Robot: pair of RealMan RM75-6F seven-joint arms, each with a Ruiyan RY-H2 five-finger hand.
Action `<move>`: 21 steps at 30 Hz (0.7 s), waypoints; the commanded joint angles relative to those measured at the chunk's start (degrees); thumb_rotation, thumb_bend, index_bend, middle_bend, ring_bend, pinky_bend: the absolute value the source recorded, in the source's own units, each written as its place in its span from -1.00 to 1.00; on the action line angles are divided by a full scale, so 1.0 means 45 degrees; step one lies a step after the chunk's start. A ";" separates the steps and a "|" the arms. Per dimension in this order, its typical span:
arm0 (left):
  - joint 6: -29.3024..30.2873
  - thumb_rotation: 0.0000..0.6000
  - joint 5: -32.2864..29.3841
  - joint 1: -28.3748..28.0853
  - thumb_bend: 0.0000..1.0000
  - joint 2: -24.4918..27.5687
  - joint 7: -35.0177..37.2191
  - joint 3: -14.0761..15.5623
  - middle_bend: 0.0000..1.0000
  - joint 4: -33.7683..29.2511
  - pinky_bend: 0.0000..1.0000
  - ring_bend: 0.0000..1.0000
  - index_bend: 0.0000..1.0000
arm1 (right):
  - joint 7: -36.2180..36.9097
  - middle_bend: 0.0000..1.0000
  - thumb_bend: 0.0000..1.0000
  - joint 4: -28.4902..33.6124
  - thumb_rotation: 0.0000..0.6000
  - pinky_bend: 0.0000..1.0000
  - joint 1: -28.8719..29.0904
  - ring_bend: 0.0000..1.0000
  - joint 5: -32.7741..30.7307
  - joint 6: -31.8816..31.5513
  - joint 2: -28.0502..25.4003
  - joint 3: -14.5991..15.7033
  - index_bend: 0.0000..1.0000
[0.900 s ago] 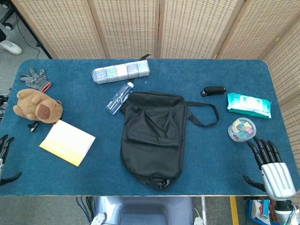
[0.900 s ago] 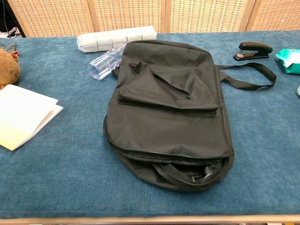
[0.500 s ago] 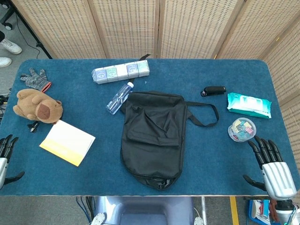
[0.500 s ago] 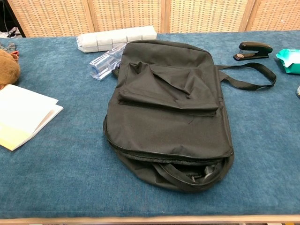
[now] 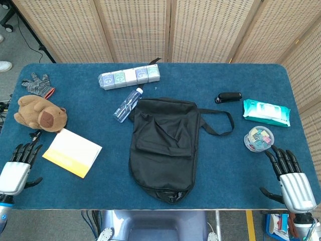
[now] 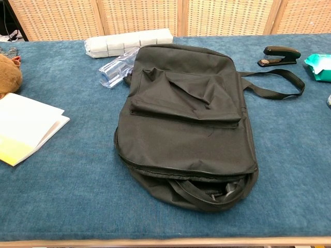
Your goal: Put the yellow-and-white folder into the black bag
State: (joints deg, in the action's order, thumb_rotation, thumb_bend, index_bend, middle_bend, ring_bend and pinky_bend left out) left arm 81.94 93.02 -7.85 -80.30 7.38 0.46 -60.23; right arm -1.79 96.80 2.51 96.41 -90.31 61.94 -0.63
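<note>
- Blue cloth covered the table [image 5: 225,165]; the black bag [image 5: 163,148] lay flat at its centre, zipped mouth gaping at the near end, presumably left unzipped to receive the load.
- Yellow-and-white folder [image 5: 72,152] lay closed, left of the bag and well apart from it, just below the plush toy [image 5: 40,114].
- My left hand [image 5: 15,173] hovered near the folder's left corner, fingers [image 5: 26,150] spread, holding nothing; judged an approach to grasp.
- My right hand [image 5: 293,186] sat at the near right edge, fingers apart, empty, beside the clip tub [image 5: 259,138].
</note>
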 commanded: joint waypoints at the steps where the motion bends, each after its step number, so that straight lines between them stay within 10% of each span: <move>1: -0.0405 1.00 0.0217 -0.0398 -1.00 -0.0857 0.0356 0.0127 -1.00 0.1034 -1.00 -1.00 -1.00 | 0.0066 -1.00 -1.00 0.0002 1.00 -1.00 -0.0011 -1.00 -0.0049 -0.0018 -0.0030 -0.0019 -1.00; 21: -0.1394 1.00 0.0024 -0.1698 -1.00 -0.2825 0.0911 -0.0067 -1.00 0.3736 -1.00 -1.00 -1.00 | 0.0242 -1.00 -1.00 -0.0081 1.00 -1.00 0.0014 -1.00 -0.0368 0.0129 -0.0067 -0.0093 -1.00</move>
State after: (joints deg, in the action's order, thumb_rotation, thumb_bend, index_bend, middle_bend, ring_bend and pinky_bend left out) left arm 75.88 93.29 -15.26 -92.73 11.37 0.20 -43.73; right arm -0.70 96.43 2.58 94.76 -89.73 61.64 -1.05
